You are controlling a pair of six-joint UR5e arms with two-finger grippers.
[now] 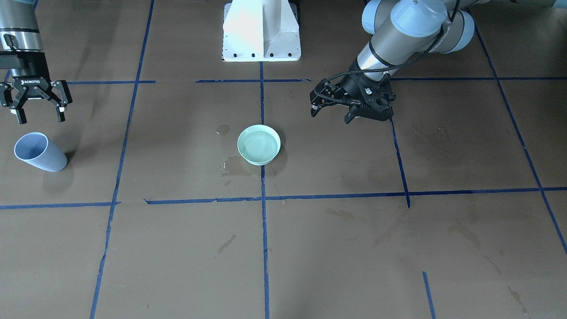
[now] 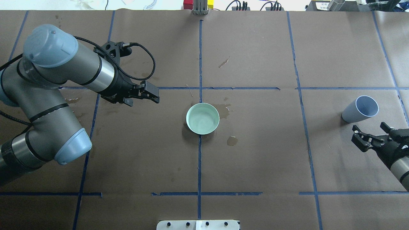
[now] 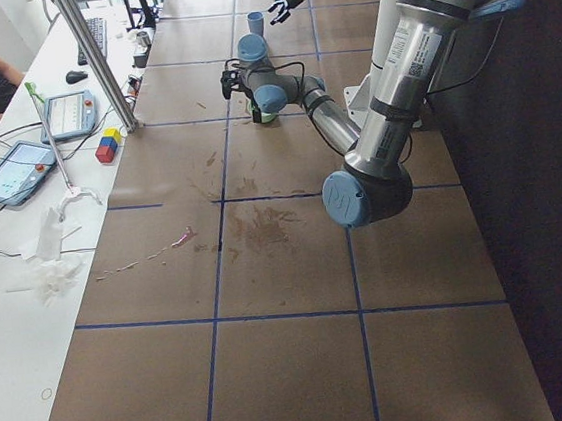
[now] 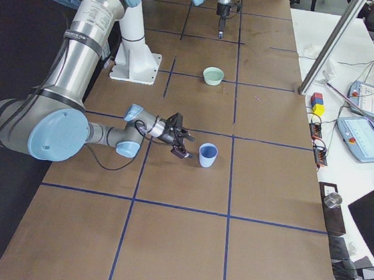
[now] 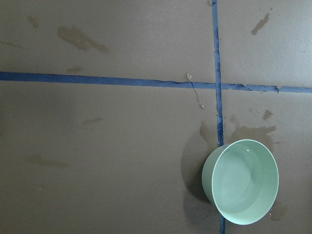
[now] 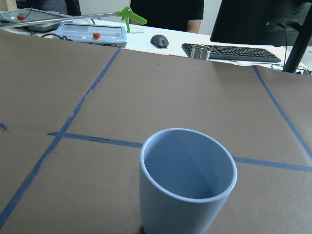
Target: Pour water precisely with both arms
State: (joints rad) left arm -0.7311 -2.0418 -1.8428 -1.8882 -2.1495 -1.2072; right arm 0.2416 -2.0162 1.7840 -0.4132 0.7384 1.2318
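Right in the middle of the brown paper-covered bench [image 2: 255,153], sitting on one of the blue tape lines [image 2: 199,166], is the pale green round bowl [image 2: 186,118]. The water [image 2: 203,119] is inside it: a greyish glossy sheen with a faint glint, clearest from the left wrist camera [image 5: 243,183]. Some of it lies outside too. There are dark wet patches [image 2: 232,140] on the paper just beside the bowl, and one touches its foot on the far side from the robot.

Over on the robot's left, the left tool [image 1: 331,116] hovers above the bench, well apart from the bowl and angled toward it. Its black fingers [image 1: 313,111] are spread and there is nothing between them. The grey arm [image 2: 57,73] behind it folds back on itself, and a black cable [image 2: 150,65] loops around the wrist.

Out at the robot's right end stands the blue-grey plastic cup [image 2: 360,109], upright and mouth up. The right tool [image 2: 369,127] is low and just beside it, aimed straight at it. Its jaws are wide apart, it isn't touching the cup, and it grips nothing. The right wrist camera stares down into the cup [image 6: 187,180] from close range.

Between the two arms, at the robot's edge of the bench, is the white bolted pedestal [image 1: 261,31]. Beyond the far edge runs a white desk with a black keyboard [image 6: 229,51] and a mouse [image 6: 159,41].
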